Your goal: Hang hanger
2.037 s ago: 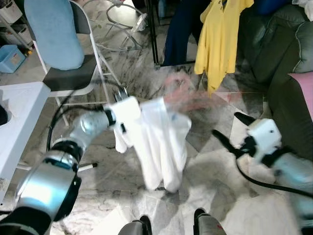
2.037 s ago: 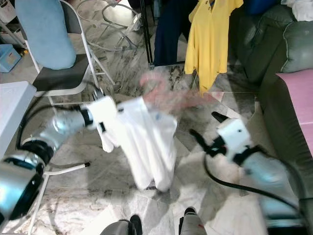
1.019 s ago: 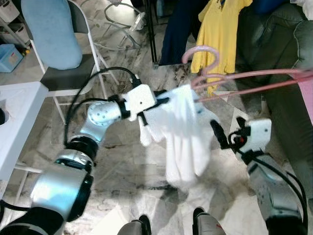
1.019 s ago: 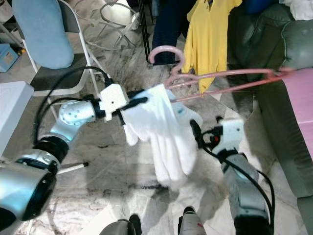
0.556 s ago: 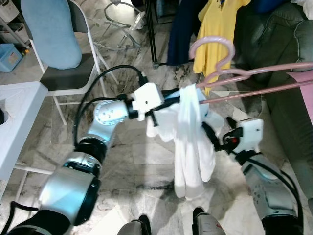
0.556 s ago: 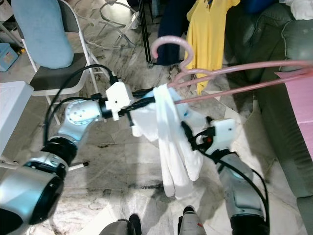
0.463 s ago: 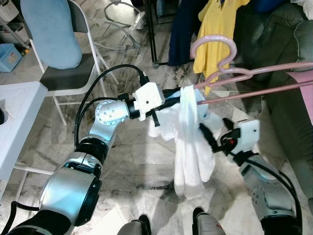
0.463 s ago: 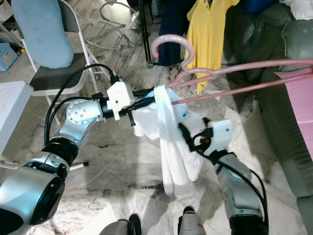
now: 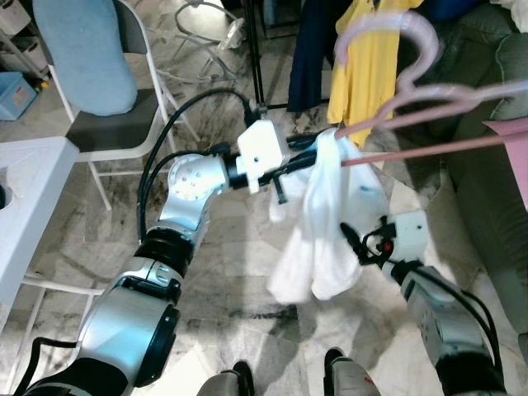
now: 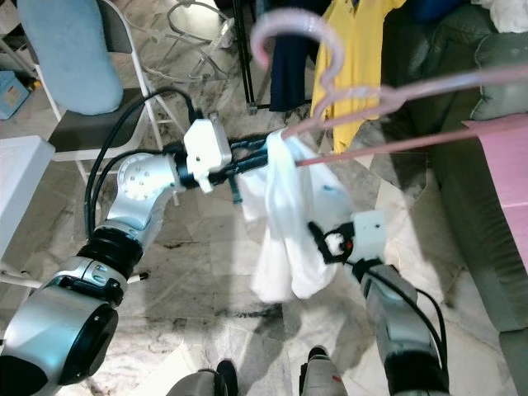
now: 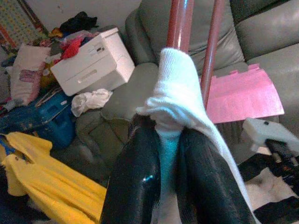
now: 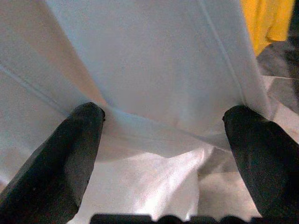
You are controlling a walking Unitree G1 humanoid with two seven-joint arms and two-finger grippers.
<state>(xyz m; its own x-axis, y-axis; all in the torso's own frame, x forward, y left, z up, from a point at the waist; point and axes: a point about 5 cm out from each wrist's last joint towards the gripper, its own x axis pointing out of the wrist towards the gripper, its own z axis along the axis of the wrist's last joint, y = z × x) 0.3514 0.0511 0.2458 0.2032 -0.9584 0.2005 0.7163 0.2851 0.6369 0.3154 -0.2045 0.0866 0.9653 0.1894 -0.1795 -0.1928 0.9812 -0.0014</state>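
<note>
A pink hanger (image 9: 429,95) is held up slantwise, its hook (image 9: 388,25) near the yellow shirt. A white garment (image 9: 326,223) hangs bunched from the hanger's near end. My left gripper (image 9: 307,161) is shut on that bunched cloth where it wraps the hanger's end; the left wrist view has both fingers (image 11: 140,177) squeezing the white garment (image 11: 177,79) under the pink bars (image 11: 180,23). My right gripper (image 9: 353,241) is lower down, open, its fingertips against the garment's side. In the right wrist view white cloth (image 12: 154,70) spreads between the wide-apart fingers (image 12: 70,154).
A yellow shirt (image 9: 371,74) and a dark blue garment (image 9: 313,49) hang from a rack behind. A folding chair with a blue cushion (image 9: 82,58) and a white table (image 9: 25,198) stand at left. A grey-green sofa (image 9: 478,173) with a pink sheet (image 9: 516,157) is at right.
My left arm has lifted the hanger and garment higher and to the right, toward the hanging clothes. My right gripper has come in low against the garment's side.
</note>
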